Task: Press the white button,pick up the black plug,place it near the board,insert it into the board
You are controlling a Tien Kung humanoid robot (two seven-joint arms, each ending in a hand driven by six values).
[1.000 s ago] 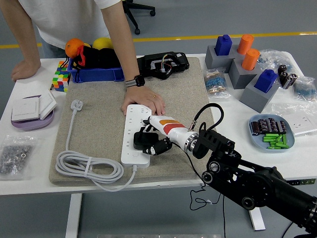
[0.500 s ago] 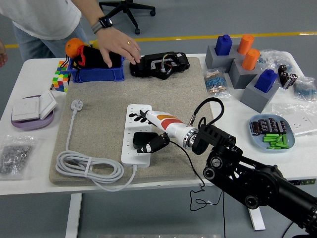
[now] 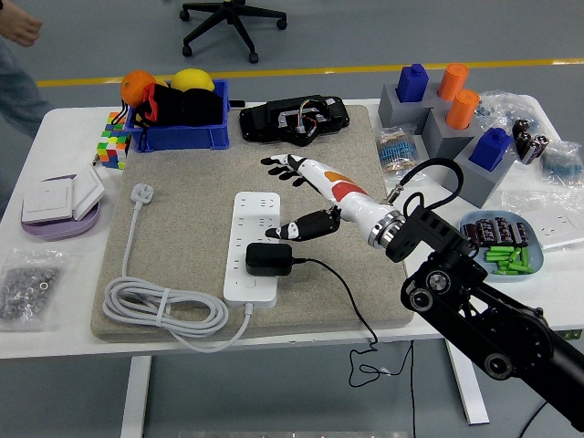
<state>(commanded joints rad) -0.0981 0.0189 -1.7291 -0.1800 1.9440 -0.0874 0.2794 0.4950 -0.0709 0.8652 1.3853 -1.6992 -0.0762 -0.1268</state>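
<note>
A white power strip lies lengthwise on the grey felt mat. The black plug sits on the strip's lower half, its thin black cable trailing right and down off the mat. My right hand hovers over the mat just right of the strip's upper end, fingers spread and holding nothing, the thumb pointing toward the plug. The strip's own white cable lies coiled at the lower left, with its white plug on the mat's left edge.
Blue bin with fruit and a black device at the back. Grey blocks with blue and orange pegs at the right, a blue dish of batteries, a colour cube, white switches. A person's arm shows at top left.
My right hand let go of the black plug, which now sits on the strip, and rose up and to the right, opening. The person's hand left the table and withdrew to top left.
</note>
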